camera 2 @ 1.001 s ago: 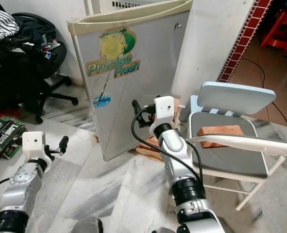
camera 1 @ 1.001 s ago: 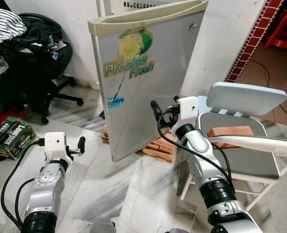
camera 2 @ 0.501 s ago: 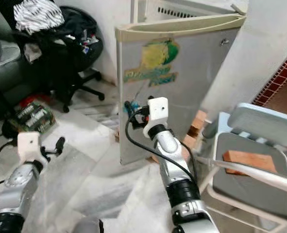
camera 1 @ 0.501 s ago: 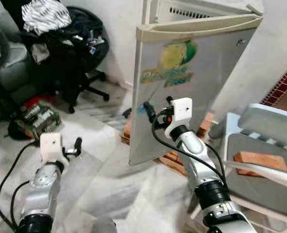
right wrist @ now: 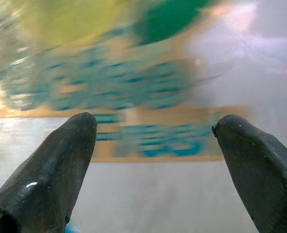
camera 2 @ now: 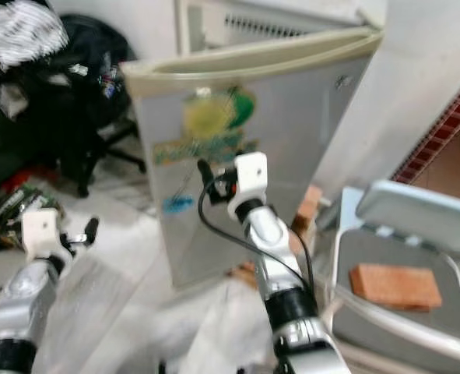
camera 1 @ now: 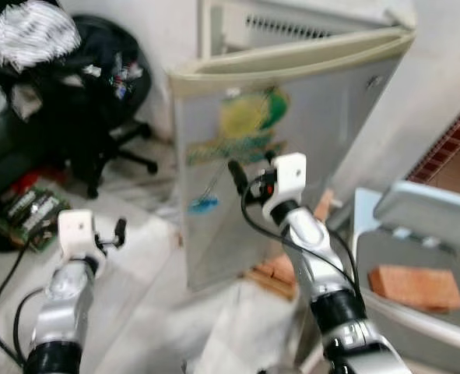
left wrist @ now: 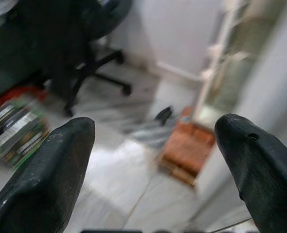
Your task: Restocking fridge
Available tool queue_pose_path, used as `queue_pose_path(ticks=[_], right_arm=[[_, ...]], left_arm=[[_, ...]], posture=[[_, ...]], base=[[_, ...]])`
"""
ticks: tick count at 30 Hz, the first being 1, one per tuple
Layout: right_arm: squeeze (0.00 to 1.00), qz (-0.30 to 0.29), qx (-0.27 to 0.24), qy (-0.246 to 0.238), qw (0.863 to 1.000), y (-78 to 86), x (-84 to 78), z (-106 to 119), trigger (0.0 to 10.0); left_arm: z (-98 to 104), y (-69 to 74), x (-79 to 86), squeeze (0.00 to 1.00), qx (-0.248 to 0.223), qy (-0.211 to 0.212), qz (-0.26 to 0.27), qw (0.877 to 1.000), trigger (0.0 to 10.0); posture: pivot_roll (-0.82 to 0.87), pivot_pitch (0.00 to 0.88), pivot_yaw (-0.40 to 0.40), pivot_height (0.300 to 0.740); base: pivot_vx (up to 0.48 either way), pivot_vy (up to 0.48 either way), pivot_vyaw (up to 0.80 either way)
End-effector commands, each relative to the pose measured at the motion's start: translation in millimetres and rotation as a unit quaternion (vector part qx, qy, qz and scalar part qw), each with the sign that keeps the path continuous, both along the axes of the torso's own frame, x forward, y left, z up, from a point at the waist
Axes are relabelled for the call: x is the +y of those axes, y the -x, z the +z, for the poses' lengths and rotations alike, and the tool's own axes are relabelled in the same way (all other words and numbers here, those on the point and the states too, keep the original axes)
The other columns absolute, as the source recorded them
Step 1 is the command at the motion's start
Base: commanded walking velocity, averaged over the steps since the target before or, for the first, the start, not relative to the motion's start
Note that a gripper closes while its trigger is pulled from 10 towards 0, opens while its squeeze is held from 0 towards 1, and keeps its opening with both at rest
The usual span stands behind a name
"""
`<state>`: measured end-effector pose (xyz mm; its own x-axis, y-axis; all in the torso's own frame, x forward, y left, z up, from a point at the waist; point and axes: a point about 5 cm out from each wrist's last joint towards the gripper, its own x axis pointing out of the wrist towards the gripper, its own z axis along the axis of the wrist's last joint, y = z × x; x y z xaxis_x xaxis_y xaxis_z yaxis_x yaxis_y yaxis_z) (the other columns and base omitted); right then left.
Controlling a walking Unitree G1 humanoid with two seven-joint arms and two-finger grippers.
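Observation:
The small grey fridge has its door (camera 1: 307, 148) standing ajar, with a yellow and green sticker (camera 1: 249, 117) on its face; the cabinet's top (camera 1: 307, 27) shows behind it. My right gripper (camera 1: 241, 178) is raised in front of the door, just below the sticker. It is open and holds nothing; the right wrist view shows both fingers (right wrist: 60, 160) spread, with the blurred sticker (right wrist: 109, 73) close ahead. My left gripper (camera 1: 117, 231) hangs low to the left, away from the fridge, open and empty. Its fingers (left wrist: 46, 170) frame the floor.
A folding chair (camera 1: 428, 222) stands to the right with a brick (camera 1: 416, 287) on its seat. Bricks (camera 1: 275, 269) prop up the fridge. A black office chair (camera 1: 97, 93) heaped with clothes and a green box (camera 1: 27, 218) sit to the left on the marble floor.
The whole view has swung and is blurred, so the camera moved. My right gripper stays close before the door's sticker. The left arm keeps its low pose.

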<state>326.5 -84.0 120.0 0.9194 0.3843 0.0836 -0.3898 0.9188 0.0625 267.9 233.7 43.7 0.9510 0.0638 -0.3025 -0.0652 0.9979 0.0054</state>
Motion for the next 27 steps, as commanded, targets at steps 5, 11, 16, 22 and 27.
queue_pose_path(ticks=[5,11,16,22,27], right_arm=[[0.0,-0.009,0.005,0.0,1.0,-1.1,-8.5,-2.6,10.0],[0.0,-0.024,0.015,-0.006,1.0,0.4,-12.7,-6.1,10.0],[0.0,-0.038,0.027,-0.009,0.999,2.4,-18.1,-11.2,10.0],[0.0,-0.048,0.038,-0.009,0.998,3.4,-20.6,-14.7,10.0],[0.0,-0.049,0.038,-0.006,0.998,4.6,-20.6,-15.7,10.0]], left_arm=[[-6.4,2.3,-6.8,0.0,0.018,0.011,0.0,1.0,10.0],[-7.4,2.4,-7.6,0.0,0.024,0.014,0.002,1.0,10.0],[-8.1,1.0,-8.8,0.0,0.031,0.019,0.006,0.999,10.0],[-4.5,0.4,-21.9,0.0,0.013,0.006,-0.048,0.999,10.0],[-5.4,2.5,-28.8,0.0,0.016,-0.005,-0.071,0.997,10.0]], posture=[[0.11,0.0,-0.019,0.74],[0.1,0.0,-0.016,0.74],[0.11,0.0,-0.014,0.74],[0.1,0.0,-0.013,0.74],[0.11,0.0,-0.014,0.74]], base=[[0.0,0.0,0.0],[0.0,0.0,0.0],[0.0,0.0,0.0],[0.0,0.473,-0.4],[0.0,0.48,-0.8]])
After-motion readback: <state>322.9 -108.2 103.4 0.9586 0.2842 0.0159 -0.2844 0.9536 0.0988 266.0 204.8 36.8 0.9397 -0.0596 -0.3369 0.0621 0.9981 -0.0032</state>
